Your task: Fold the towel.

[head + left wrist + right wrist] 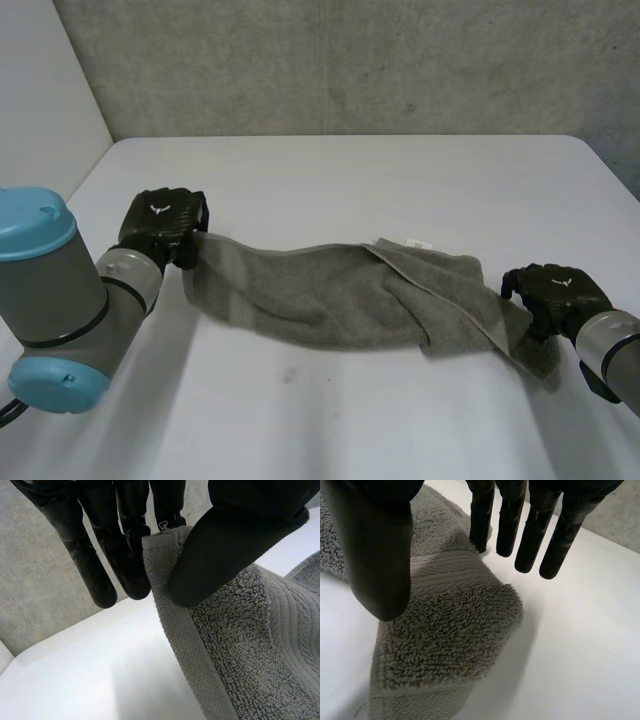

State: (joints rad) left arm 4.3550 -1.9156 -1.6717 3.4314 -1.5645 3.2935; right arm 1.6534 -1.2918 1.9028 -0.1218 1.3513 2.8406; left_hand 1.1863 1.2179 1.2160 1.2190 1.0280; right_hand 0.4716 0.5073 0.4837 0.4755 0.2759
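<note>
Your left hand (160, 225) pinches one towel (340, 295) end | right hand (560, 295) fingers (482, 515) are open at the other | towel stretches sideways between them.

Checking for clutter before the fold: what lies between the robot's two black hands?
Only the grey terry towel, rumpled lengthwise, runs from the left hand to the right hand across the white table, in the head view.

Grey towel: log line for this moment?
left hand: pinching grey terry towel end | right hand: open at other end | state: towel bunched lengthwise between hands
</note>
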